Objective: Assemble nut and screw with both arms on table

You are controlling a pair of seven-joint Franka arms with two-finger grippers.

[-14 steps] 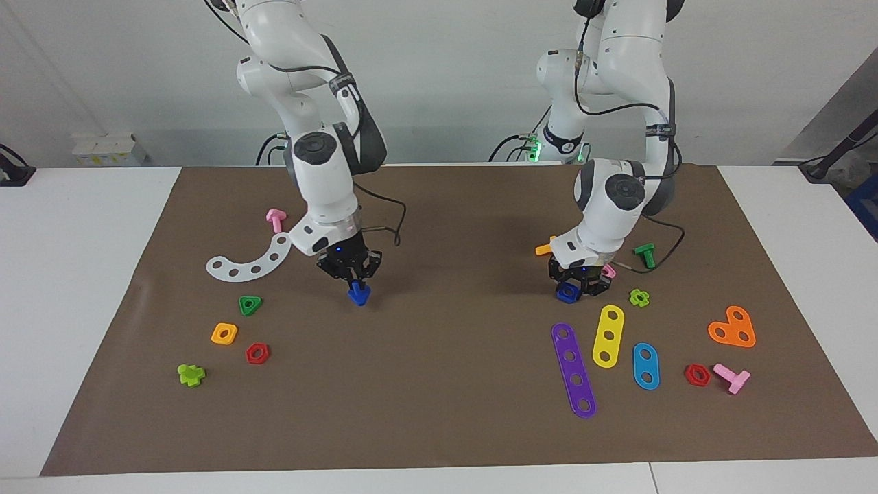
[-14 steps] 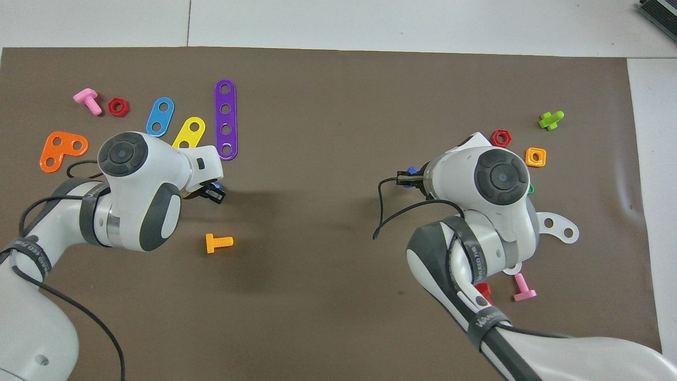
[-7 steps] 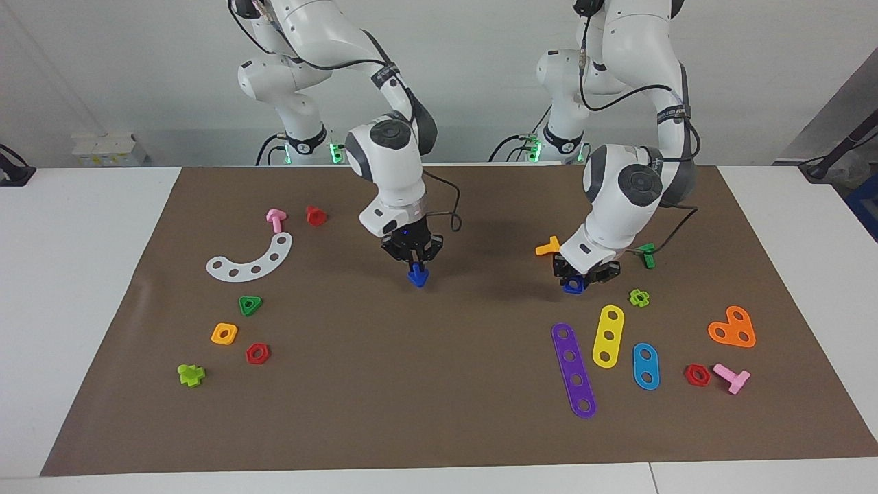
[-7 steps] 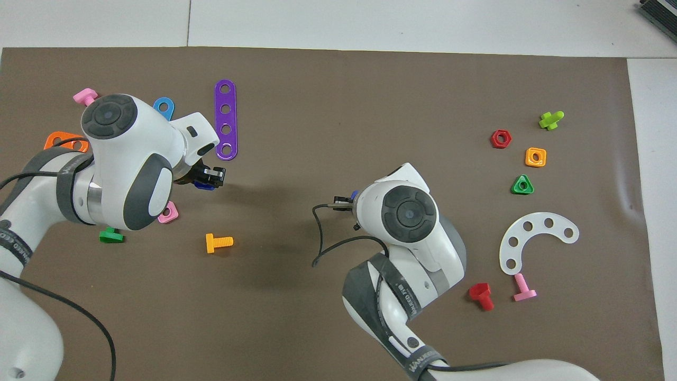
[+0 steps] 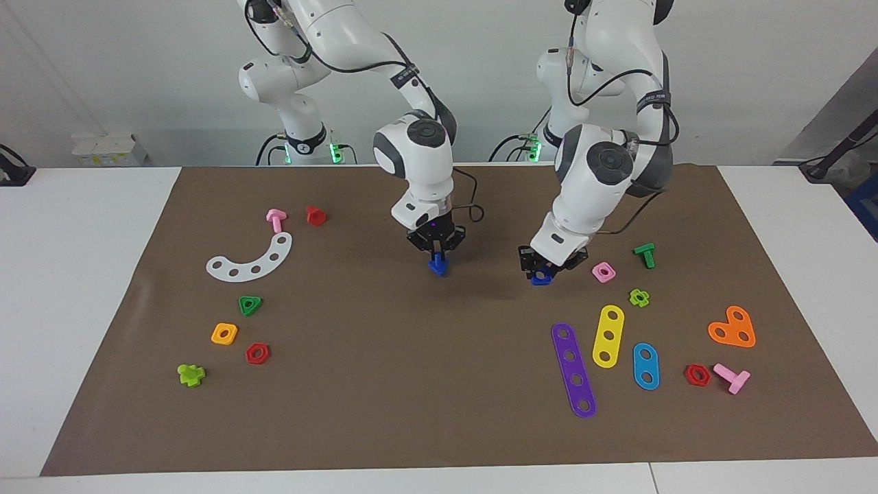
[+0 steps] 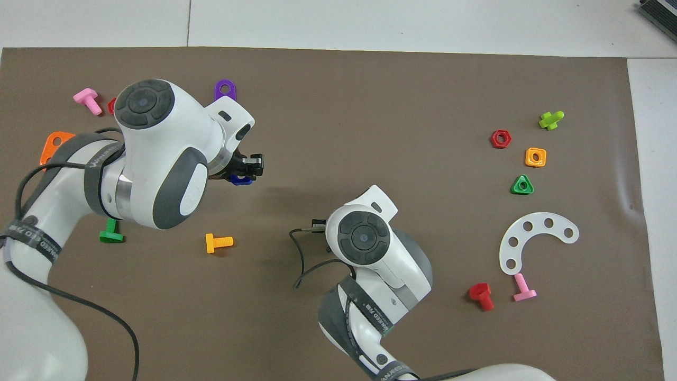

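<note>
My right gripper (image 5: 437, 259) is shut on the dark-blue screw (image 5: 437, 267) and holds it point down, just above the middle of the brown mat (image 5: 439, 384). In the overhead view the right arm's own wrist hides this gripper and the screw. My left gripper (image 5: 542, 270) is shut on the dark-blue nut (image 5: 542, 278) and holds it well above the mat, a short way from the screw toward the left arm's end. The left gripper (image 6: 249, 168) and the nut (image 6: 240, 180) also show in the overhead view. The mat lies on the white table (image 5: 82, 288).
An orange bolt (image 6: 218, 243), a pink square nut (image 5: 603, 272) and a green bolt (image 5: 644, 254) lie near the left gripper. Purple (image 5: 573, 369) and yellow (image 5: 608, 335) strips lie farther out. A white curved strip (image 5: 250, 259) and a red bolt (image 5: 315, 215) lie toward the right arm's end.
Both arms have swung toward the middle of the mat. The right gripper carried the screw and the left gripper lifted and carried the nut, so the two are closer together.
</note>
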